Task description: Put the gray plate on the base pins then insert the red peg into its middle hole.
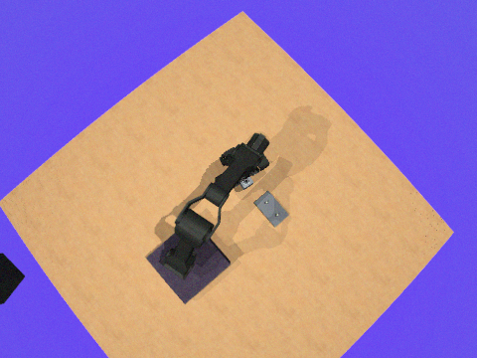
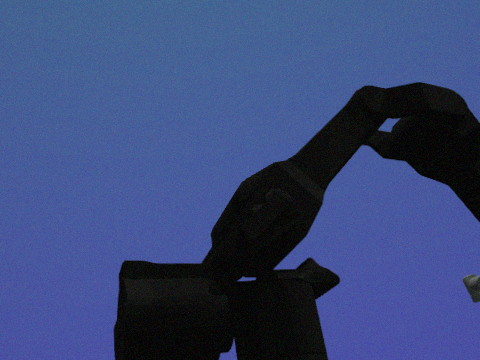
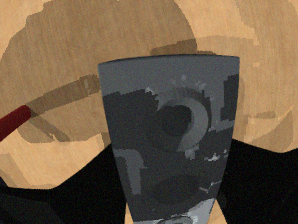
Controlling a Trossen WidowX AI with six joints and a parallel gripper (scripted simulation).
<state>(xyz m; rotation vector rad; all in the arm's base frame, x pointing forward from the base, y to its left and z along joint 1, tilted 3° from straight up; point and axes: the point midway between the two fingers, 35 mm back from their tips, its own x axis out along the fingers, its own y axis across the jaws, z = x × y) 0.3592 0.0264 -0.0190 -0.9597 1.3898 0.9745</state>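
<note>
Gray plate in the jaws; the pinned base waits off its near end

I have the long gray rectangular plate with round holes (image 1: 246,183) (image 3: 135,80) between the fingers of my black parallel-jaw gripper (image 1: 240,166) (image 3: 160,136), which stand part-way in, gripping it across its width. From overhead most of the plate is hidden under the arm; whether it is off the wooden tabletop (image 1: 348,239) (image 3: 55,167) I can't tell.

The relation that matters: the flat gray rectangular base (image 1: 271,209) with two small upright pins (image 1: 266,202) lies between four and five o'clock of the plate, near but apart. Its long axis runs roughly eleven to five, and I judge the plate's to be close to that. I'd want clearance first, then a carry that way, holes squared over pins.

In the wrist view the red cylindrical peg (image 3: 15,120) lies towards nine o'clock, for later. The only arm has both jobs.
</note>
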